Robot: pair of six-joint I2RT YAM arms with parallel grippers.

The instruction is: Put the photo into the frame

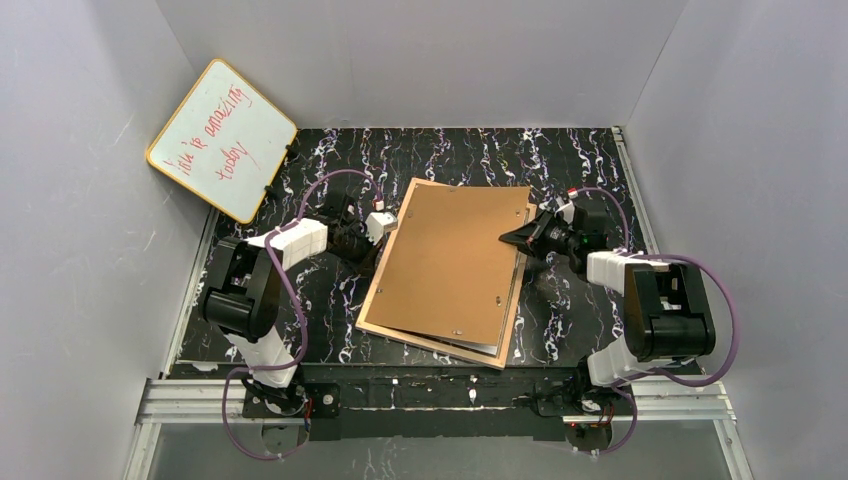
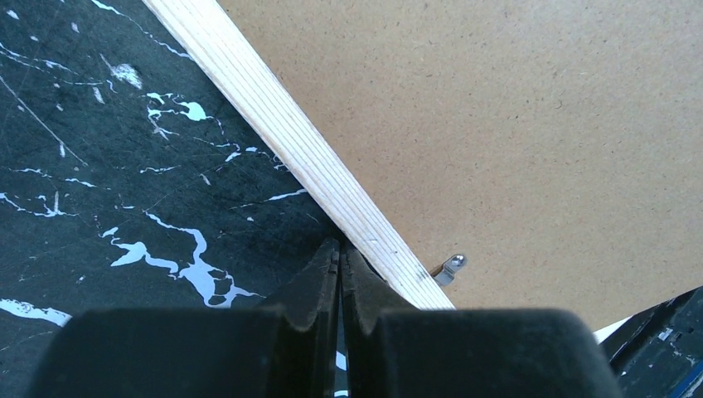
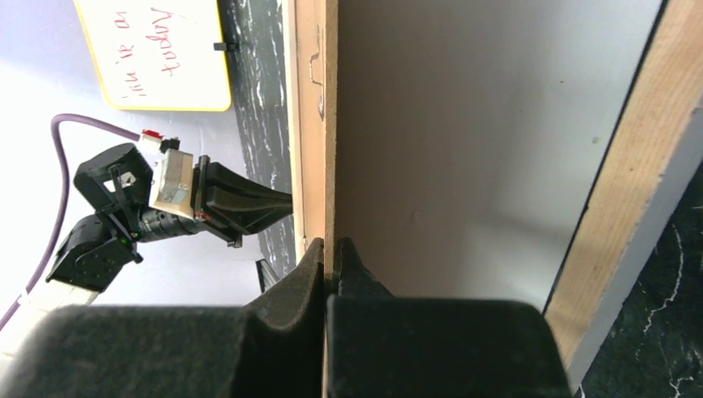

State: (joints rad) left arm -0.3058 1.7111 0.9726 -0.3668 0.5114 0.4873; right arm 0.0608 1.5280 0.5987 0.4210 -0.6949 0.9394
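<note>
The frame (image 1: pixel 415 343) lies back-up in the middle of the table, its pale wood rail (image 2: pixel 282 124) showing beside my left gripper. A brown backing board (image 1: pixel 450 260) rests on it, raised on the right side. My right gripper (image 1: pixel 510 238) is shut on that board's thin edge (image 3: pixel 330 166). Under the lifted board a pale flat surface (image 3: pixel 464 166) fills the frame's opening, bounded by the tan rail (image 3: pixel 630 191); I cannot tell whether it is the photo's back. My left gripper (image 2: pixel 340 249) is shut and empty, its tips against the frame's outer left edge.
A yellow-rimmed whiteboard (image 1: pixel 222 140) with red writing leans on the back left wall. A small metal clip (image 2: pixel 452 265) sticks out by the frame's rail. Grey walls close in the black marbled table (image 1: pixel 580 170) on three sides.
</note>
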